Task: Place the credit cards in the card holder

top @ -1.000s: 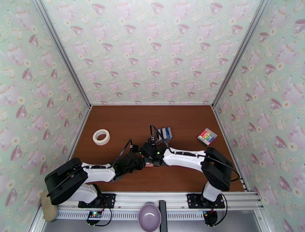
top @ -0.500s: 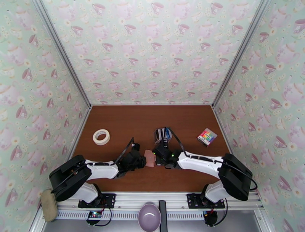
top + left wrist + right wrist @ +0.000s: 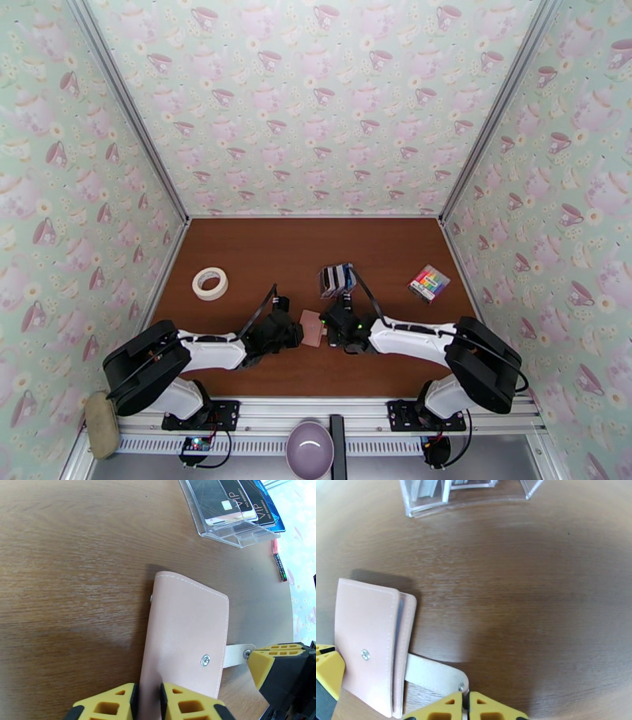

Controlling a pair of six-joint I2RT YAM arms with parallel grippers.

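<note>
Leftmost, a roll of tape [image 3: 209, 283] lay on the brown table [image 3: 261, 245]. Next, the left gripper [image 3: 148, 691] was pinched almost closed on one end of the pink card holder [image 3: 185, 630] (folded over, lying flat). The right gripper [image 3: 465, 701] was clamped tight on its snap tab [image 3: 434, 673]. Just beyond, the credit cards [image 3: 237, 499] stood in a clear stand [image 3: 237, 537]. Farther right lay a rainbow-striped block [image 3: 429, 283].

Reaches inward from the near left and near right, both forearms low and nearly level, wrists close together at mid-table. Pinches the card holder [image 3: 185, 630] edge in the left gripper [image 3: 148, 698], fingers [image 3: 110, 705] nearly together; clamps its tab [image 3: 434, 673] in the right gripper [image 3: 466, 708], fingers closed.
</note>
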